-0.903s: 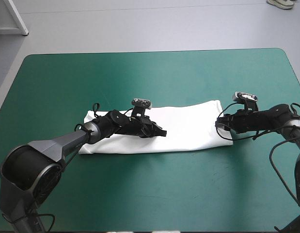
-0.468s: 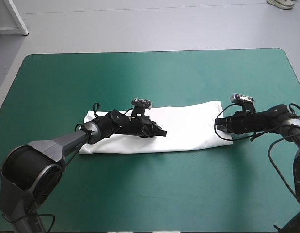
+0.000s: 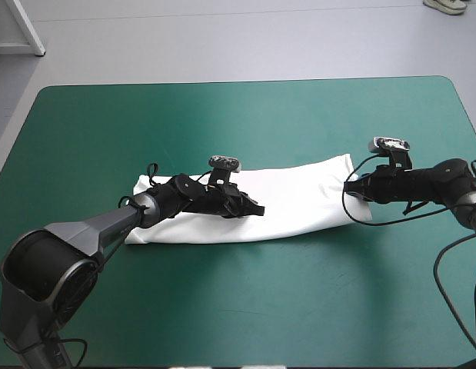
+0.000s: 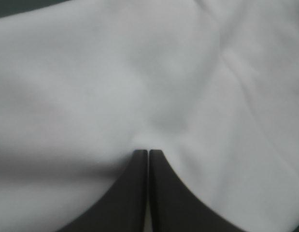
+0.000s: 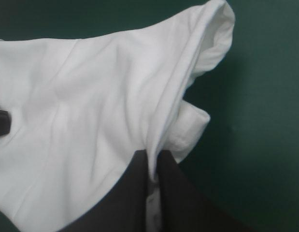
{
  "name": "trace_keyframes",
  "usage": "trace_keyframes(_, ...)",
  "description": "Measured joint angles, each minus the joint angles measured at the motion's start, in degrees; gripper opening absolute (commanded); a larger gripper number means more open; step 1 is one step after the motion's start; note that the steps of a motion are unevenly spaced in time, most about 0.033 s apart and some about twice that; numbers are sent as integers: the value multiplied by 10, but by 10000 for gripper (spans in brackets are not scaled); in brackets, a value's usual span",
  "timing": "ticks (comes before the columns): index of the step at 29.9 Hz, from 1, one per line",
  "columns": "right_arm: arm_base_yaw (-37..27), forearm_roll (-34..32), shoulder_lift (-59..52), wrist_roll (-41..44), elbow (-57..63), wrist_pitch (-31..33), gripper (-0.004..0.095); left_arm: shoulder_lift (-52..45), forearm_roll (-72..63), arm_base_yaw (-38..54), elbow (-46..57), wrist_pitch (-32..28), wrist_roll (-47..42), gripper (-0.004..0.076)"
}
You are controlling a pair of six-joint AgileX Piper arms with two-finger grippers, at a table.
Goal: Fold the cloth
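Observation:
The white T-shirt point(image 3: 299, 201) lies as a long folded band across the middle of the teal-green table point(image 3: 222, 115). My left gripper point(image 3: 257, 209) rests on the band's middle, its black fingers shut and pressed tip-down into the cloth point(image 4: 91, 72); in the left wrist view the gripper point(image 4: 148, 153) shows no sheet between its fingers. My right gripper point(image 3: 351, 187) is at the band's right end, shut on the T-shirt. In the right wrist view a raised fold of the T-shirt point(image 5: 81, 96) runs into that gripper point(image 5: 153, 162), and the end of the shirt is lifted off the table.
Bare teal-green cover point(image 5: 265, 96) lies beyond the shirt's right end and all round the band. The left arm point(image 3: 107, 227) lies low across the shirt's left part. The tip of the left gripper's finger point(image 5: 0, 122) shows far off in the right wrist view.
My right gripper has risen and drawn back toward the far edge with the shirt's right end, which now is lifted a little above the table. The left gripper has not moved.

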Motion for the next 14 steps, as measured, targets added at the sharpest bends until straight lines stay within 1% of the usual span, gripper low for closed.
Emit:
trace_keyframes(5, 12, 0, -4, 0, -1, 10, -7, 0, -2, 0, 0, -3, 0, 19)
trace_keyframes(10, 71, -4, -4, 4, -27, 2, -7, 0, -4, 0, 0, -8, 0, 19)
trace_keyframes(14, 121, -21, -1, 33, -80, -2, -7, -8, 9, 0, 0, -18, 0, 19)
